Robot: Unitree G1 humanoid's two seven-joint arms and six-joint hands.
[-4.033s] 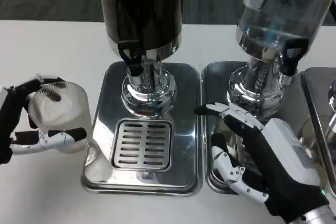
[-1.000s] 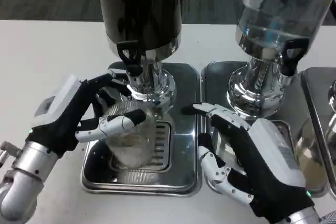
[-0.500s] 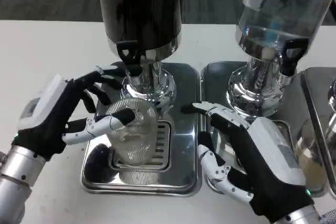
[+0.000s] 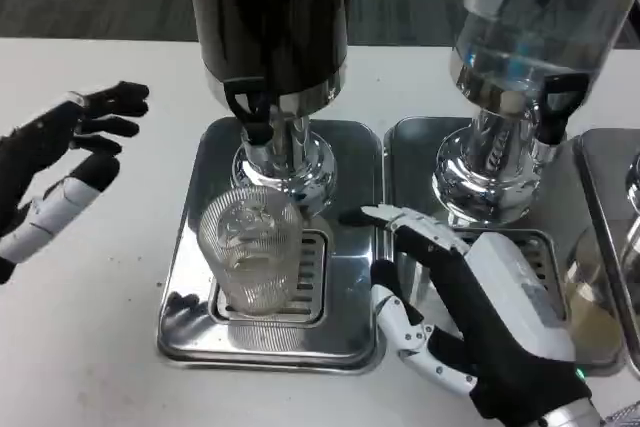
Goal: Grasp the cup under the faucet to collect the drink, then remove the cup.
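A clear ribbed cup (image 4: pixel 251 250) stands upright on the drip grate (image 4: pixel 300 282) of the left steel tray (image 4: pixel 355 237), below the black faucet (image 4: pixel 251 107) of the dark drink dispenser (image 4: pixel 268 17). No hand touches the cup. My left hand (image 4: pixel 55 172) hovers over the white table at the far left, fingers spread and holding nothing. My right hand (image 4: pixel 470 312) lies low at the right of the cup, over the seam between the two trays, with its fingers spread toward the cup and nothing in them.
A second dispenser (image 4: pixel 535 37) with clear liquid stands at the right on its own steel tray (image 4: pixel 405 162), its black tap (image 4: pixel 556 107) pointing forward. Another tray edge (image 4: pixel 600 207) shows at the far right. White table (image 4: pixel 90 347) lies bare at the left.
My left hand has let go of the cup and pulled back to the far left. The cup now stands free on the grate. My right hand has shifted slightly.
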